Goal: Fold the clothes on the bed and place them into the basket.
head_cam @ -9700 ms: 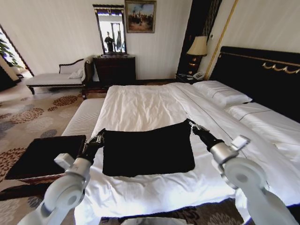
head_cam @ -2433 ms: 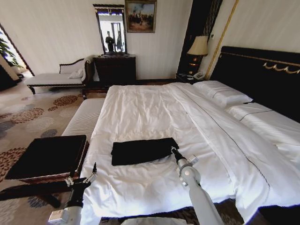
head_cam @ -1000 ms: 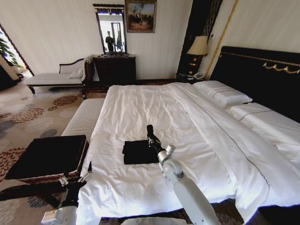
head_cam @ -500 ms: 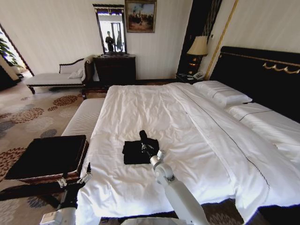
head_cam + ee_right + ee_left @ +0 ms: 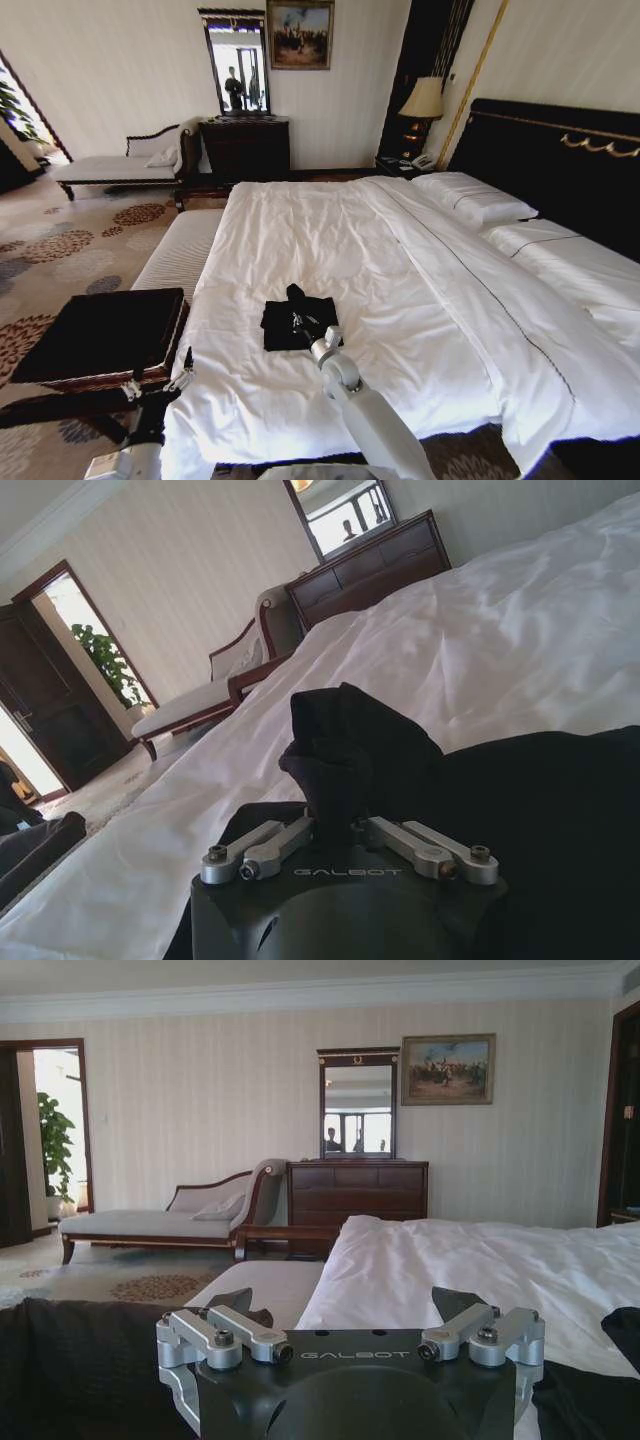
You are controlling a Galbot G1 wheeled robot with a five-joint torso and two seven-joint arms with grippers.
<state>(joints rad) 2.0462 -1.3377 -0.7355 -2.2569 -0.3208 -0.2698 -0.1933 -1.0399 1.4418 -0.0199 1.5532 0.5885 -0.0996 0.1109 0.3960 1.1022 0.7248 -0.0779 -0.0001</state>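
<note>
Bed (image 5: 330, 230): broad white duvet with open room on every side of the clothes (image 5: 283, 330), which lie folded into a small black square near the foot, closer to the side where the basket (image 5: 100, 335) stands just beside the mattress edge. Right gripper (image 5: 297, 312) is clamped on a raised pinch of cloth at the square's top; the fabric looks light, soft and limp, likely to unfold if lifted by one corner, so gripping through all layers seems safer. Left gripper (image 5: 350, 1335) hangs spread and empty low by the bed's corner, near the basket.
</note>
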